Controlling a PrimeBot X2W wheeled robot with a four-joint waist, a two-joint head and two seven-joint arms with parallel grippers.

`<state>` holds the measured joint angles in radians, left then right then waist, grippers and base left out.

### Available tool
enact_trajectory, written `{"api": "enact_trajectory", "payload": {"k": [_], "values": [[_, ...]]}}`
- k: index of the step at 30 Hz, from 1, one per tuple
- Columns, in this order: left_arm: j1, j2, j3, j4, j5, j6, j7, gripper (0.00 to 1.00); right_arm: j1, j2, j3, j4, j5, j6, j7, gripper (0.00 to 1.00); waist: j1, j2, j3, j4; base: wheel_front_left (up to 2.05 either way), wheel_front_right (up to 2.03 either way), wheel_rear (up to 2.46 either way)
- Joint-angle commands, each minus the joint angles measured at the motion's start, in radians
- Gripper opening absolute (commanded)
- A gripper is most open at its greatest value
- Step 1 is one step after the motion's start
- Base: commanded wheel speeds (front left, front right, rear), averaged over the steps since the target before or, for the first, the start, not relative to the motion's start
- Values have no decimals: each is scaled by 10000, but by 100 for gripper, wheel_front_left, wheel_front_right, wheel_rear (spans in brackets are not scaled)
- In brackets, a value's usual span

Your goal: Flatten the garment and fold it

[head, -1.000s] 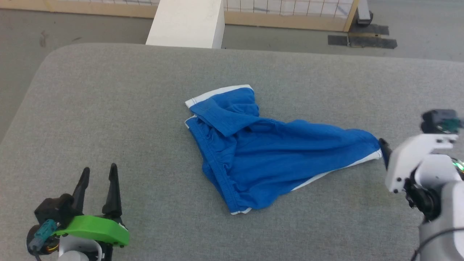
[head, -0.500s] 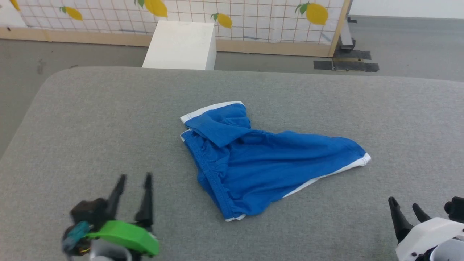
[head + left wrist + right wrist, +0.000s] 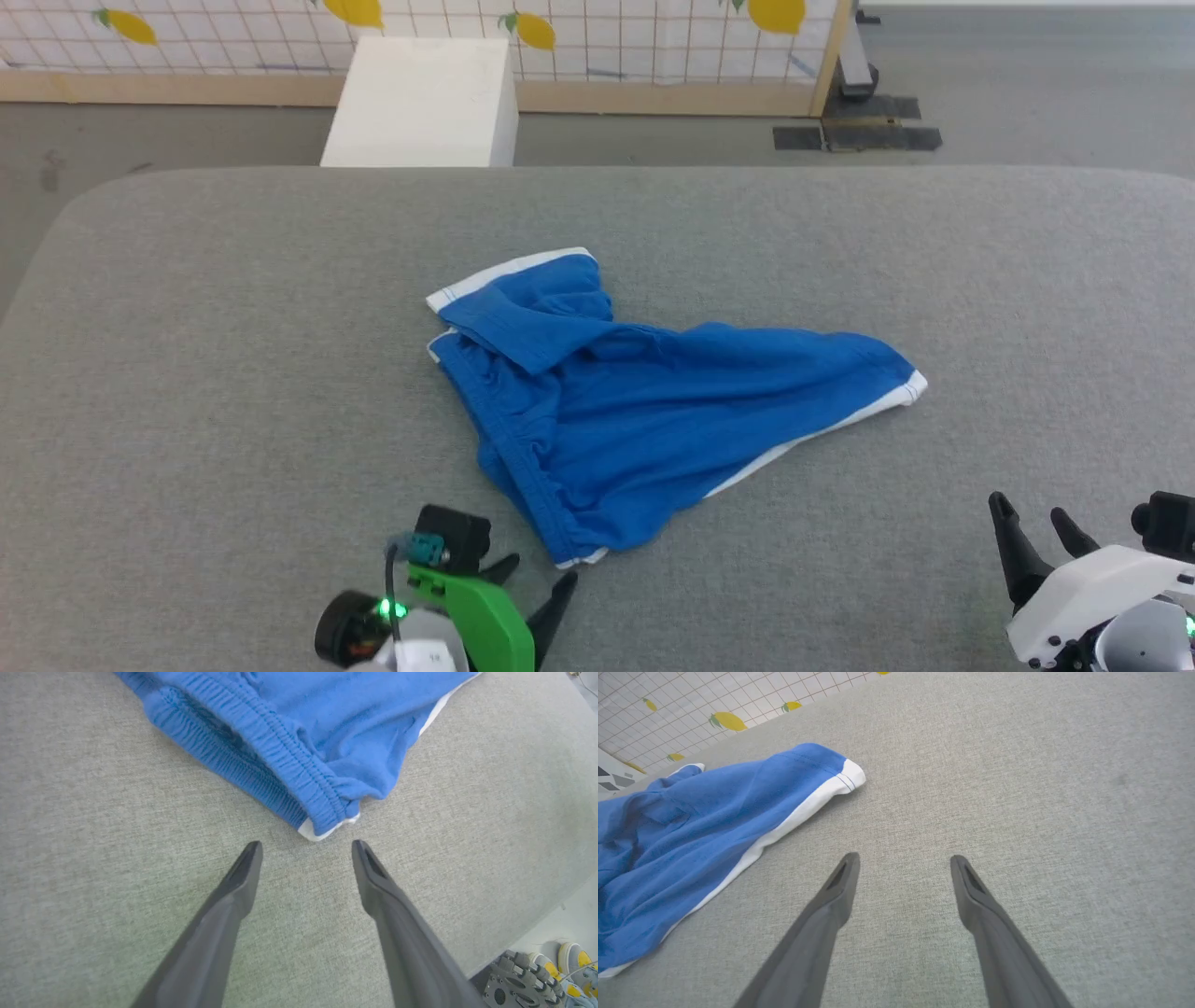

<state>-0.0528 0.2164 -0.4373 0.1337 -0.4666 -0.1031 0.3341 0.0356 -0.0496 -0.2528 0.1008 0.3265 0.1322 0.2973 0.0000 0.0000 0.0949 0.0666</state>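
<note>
The blue shorts lie crumpled in the middle of the grey padded table, one white-banded leg folded over at the far left, another corner stretched out to the right. My left gripper stands open just short of the near waistband corner, which lies a little beyond the gap between its fingertips. The gathered waistband runs up and left from there. My right gripper is open over bare table at the near right, apart from the shorts' white-striped corner.
A white box stands on the floor beyond the table's far edge, before a lemon-print grid panel. The table's near edge, a robot wheel and a shoe show at the left wrist view's lower right.
My left gripper has swung right, up to the shorts' near waistband corner. The right gripper moved away from the right corner and now hovers at the near right. The camera shifted.
</note>
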Motion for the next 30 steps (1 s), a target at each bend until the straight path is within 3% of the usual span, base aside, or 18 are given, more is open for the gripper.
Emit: {"api": "enact_trajectory", "payload": {"k": [1, 9, 10, 11, 12, 21, 24, 30], "values": [[-339, 26, -20, 68, 12, 20, 41, 100, -173, -7, 9, 57, 9, -15, -97, 100, 0, 0, 193, -157, 0, 0, 0], [-638, 4, -270, 412, -196, -115, -140, 100, -335, -7, -80, 225, -160, -15, -212, 100, 0, 0, 511, -357, 0, 0, 0], [-661, 22, -314, 433, -232, -132, -147, 73, -347, -7, -86, 253, -153, -15, -241, 100, 0, 0, 541, -348, 0, 0, 0], [-680, 40, -362, 433, -253, -148, -176, 19, -353, -7, -91, 281, -153, -15, -264, 100, 0, 0, 556, -335, 0, 0, 0], [-694, 47, -411, 422, -314, -167, -232, 0, -362, -7, -98, 318, -151, -15, -288, 100, 0, 0, 571, -313, 0, 0, 0], [-922, 155, -803, 373, -696, -243, -481, 0, -983, -7, 128, 219, -641, -15, -20, 100, 0, 0, 591, 102, 0, 0, 0], [-987, 219, -875, 293, -799, -251, -523, 0, -1559, -7, 280, -30, -1380, -15, 667, 100, 0, 0, 660, 220, 0, 0, 0], [-1145, 456, -1006, 6, -992, -263, -612, 0, -3247, -7, 946, -113, -3428, -15, 3098, 100, 0, 0, 981, 447, 0, 0, 0]]}}
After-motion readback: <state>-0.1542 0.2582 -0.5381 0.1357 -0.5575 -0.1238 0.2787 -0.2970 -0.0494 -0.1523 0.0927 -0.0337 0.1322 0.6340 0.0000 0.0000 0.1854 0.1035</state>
